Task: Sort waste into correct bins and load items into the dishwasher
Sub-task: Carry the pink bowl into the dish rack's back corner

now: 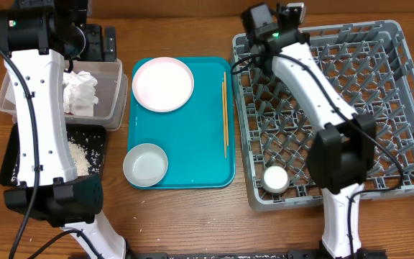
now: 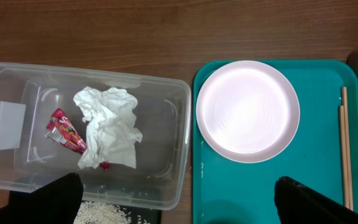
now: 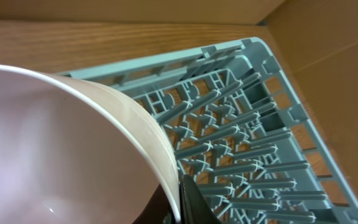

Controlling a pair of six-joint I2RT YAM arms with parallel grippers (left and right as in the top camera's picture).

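My right gripper (image 3: 182, 202) is shut on the rim of a pinkish-white bowl (image 3: 55, 149) and holds it tilted over the far left part of the grey dish rack (image 3: 241, 143). In the overhead view this arm's wrist (image 1: 263, 29) hides the bowl. My left gripper (image 2: 179, 202) is open and empty above the clear tub (image 2: 179, 137), which holds the crumpled napkin (image 2: 107, 127) and the red wrapper (image 2: 66, 130). Rice (image 1: 77, 155) lies in the black tray (image 1: 98, 144). A plate (image 1: 163, 83), a grey bowl (image 1: 145, 164) and chopsticks (image 1: 226, 115) lie on the teal tray (image 1: 192, 144).
A small white cup (image 1: 276, 178) stands in the rack's (image 1: 379, 108) near left corner. The rack sits right of the teal tray. The clear tub (image 1: 113, 93) and black tray sit left of it, under my left arm.
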